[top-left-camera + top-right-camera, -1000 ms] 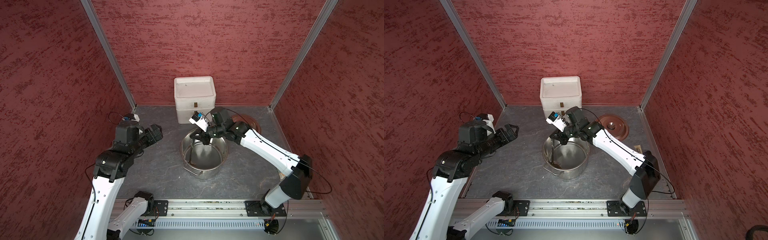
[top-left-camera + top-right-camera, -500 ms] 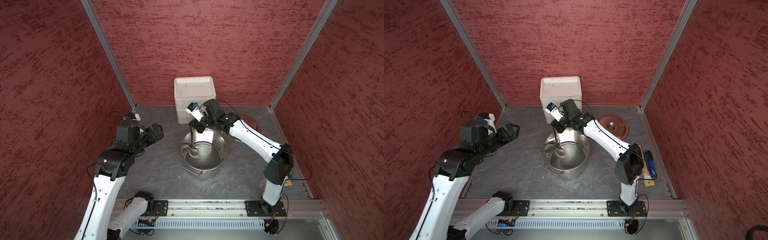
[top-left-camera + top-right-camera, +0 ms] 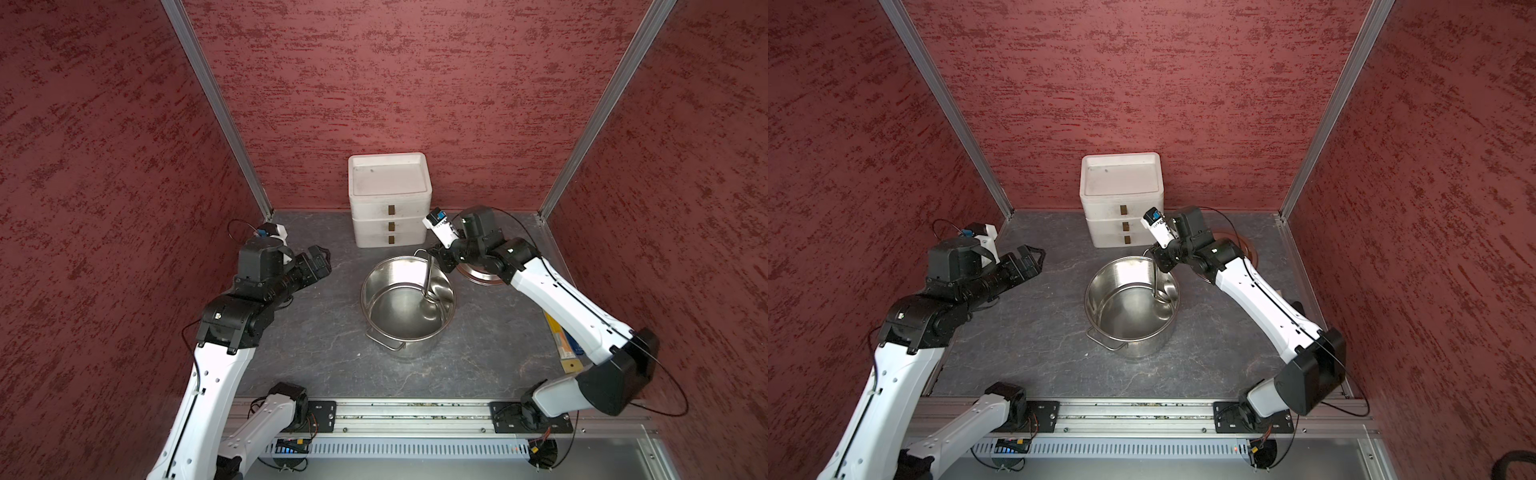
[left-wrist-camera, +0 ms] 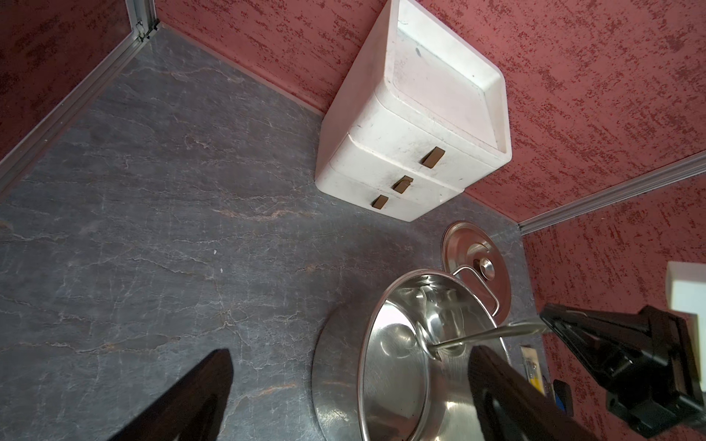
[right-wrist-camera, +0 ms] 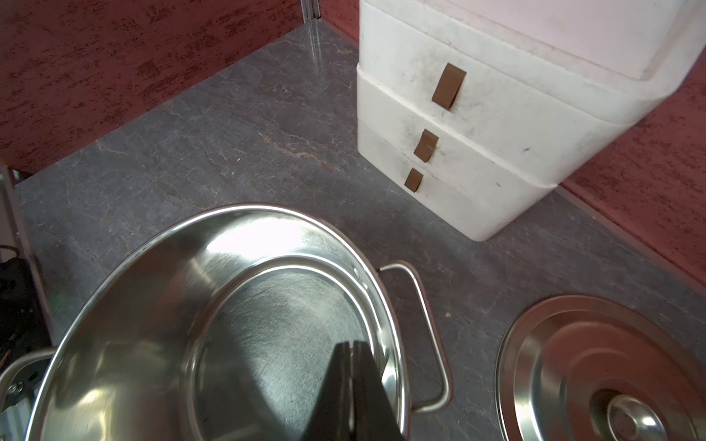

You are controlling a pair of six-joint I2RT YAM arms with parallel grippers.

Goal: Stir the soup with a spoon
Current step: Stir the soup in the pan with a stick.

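Observation:
A steel pot [image 3: 366,291] [image 3: 1087,297] stands mid-table in both top views. Its inside shows only shiny metal; I see no soup. My right gripper [image 3: 436,254] [image 3: 1156,257] hangs over the pot's far right rim, shut on the spoon [image 3: 428,277] [image 3: 1155,277]. The slender handle runs steeply down and its bowl sits at the pot's bottom by the right wall. In the left wrist view the spoon [image 4: 489,336] reaches into the pot [image 4: 366,343]. In the right wrist view the shut fingers [image 5: 344,385] hide the spoon. My left gripper [image 3: 322,259] [image 4: 351,351] stands open and empty, left of the pot.
A white three-drawer unit [image 3: 390,208] [image 5: 496,114] stands against the back wall. The pot's lid [image 4: 477,267] [image 5: 611,362] lies flat at the back right, under my right arm. Yellow and blue items [image 3: 564,340] lie along the right edge.
My right gripper has swung the spoon from the pot's back left side across to its right wall. The left arm has stayed put, jaws wide.

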